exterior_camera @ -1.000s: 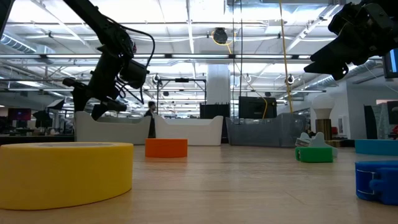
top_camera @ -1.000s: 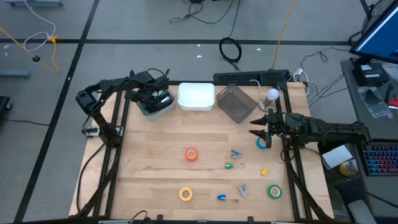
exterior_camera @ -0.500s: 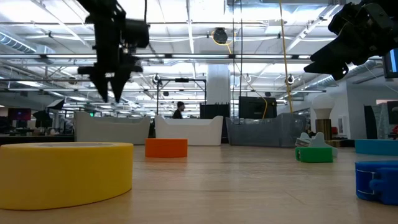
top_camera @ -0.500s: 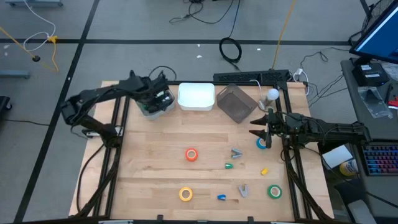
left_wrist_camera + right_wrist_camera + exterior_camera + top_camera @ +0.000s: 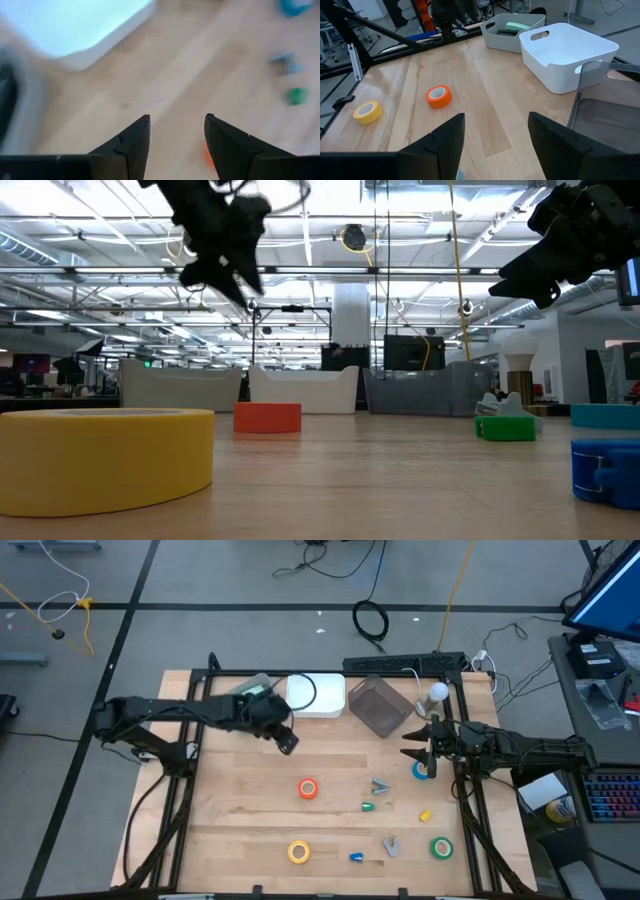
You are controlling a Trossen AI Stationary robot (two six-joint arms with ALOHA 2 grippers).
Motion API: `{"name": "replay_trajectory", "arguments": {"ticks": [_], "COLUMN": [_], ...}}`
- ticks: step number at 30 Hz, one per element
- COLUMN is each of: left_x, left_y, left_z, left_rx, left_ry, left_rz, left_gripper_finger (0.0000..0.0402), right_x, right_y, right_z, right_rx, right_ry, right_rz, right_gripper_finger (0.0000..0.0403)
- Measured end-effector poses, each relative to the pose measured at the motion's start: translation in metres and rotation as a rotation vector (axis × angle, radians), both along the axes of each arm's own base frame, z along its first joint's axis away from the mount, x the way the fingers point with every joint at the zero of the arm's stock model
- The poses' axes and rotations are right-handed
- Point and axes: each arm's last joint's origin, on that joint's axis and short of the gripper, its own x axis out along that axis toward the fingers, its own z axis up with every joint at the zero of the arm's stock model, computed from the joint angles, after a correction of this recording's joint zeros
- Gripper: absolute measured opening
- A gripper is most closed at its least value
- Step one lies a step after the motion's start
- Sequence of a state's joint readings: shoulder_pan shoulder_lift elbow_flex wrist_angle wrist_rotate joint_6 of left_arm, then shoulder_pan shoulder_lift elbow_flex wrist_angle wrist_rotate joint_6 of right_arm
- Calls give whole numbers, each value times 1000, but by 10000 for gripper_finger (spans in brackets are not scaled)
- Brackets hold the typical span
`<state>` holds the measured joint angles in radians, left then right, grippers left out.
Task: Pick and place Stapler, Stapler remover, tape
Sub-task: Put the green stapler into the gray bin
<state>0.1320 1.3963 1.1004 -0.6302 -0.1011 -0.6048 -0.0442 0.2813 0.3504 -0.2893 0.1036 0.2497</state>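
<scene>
Four tape rolls lie flat on the wooden table: orange [image 5: 307, 788], yellow [image 5: 299, 852], green [image 5: 441, 848] and blue [image 5: 421, 770]. Two grey staple removers [image 5: 380, 785] [image 5: 391, 845] rest between them. No stapler shows on the table top. My left gripper [image 5: 288, 743] hangs open above bare wood, near the white bin [image 5: 316, 695] and far-left of the orange roll. In its wrist view the left gripper [image 5: 177, 132] is empty. My right gripper [image 5: 412, 745] is open and raised at the table's right side, just beyond the blue roll. The right wrist view sees the orange roll [image 5: 438, 96] and yellow roll [image 5: 368, 111].
Three bins line the far edge: a light grey one [image 5: 512, 27] holding a green item and dark items, the white one [image 5: 570, 50], and a dark see-through one [image 5: 380, 705]. Small green [image 5: 368, 806], yellow [image 5: 425, 814] and blue [image 5: 356, 857] bits lie among the rolls.
My left gripper has swung away from above the light grey bin, toward the table's right and near side, and now hangs over bare wood in front of the white bin. My right arm and everything on the table have stayed still.
</scene>
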Motion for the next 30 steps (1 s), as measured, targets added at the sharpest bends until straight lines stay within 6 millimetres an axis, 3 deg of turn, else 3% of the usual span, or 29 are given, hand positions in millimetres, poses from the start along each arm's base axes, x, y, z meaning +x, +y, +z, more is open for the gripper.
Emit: {"name": "replay_trajectory", "arguments": {"ticks": [7, 14, 26, 30], "left_x": [14, 15, 14, 13], "left_y": [-41, -70, -76, -72], "left_z": [10, 10, 10, 8], "left_rx": [51, 85, 85, 113], "left_ry": [-148, -164, -159, -133], "left_rz": [-188, -274, -277, -300], "left_gripper_finger": [186, 186, 186, 186], "right_x": [0, 0, 5, 13], "right_y": [0, 0, 0, 3], "right_z": [0, 1, 15, 22], "right_rx": [0, -1, 94, 86], "right_ry": [0, -15, -176, -236], "right_rz": [0, 0, -21, 77], "right_gripper_finger": [210, 210, 210, 210]}}
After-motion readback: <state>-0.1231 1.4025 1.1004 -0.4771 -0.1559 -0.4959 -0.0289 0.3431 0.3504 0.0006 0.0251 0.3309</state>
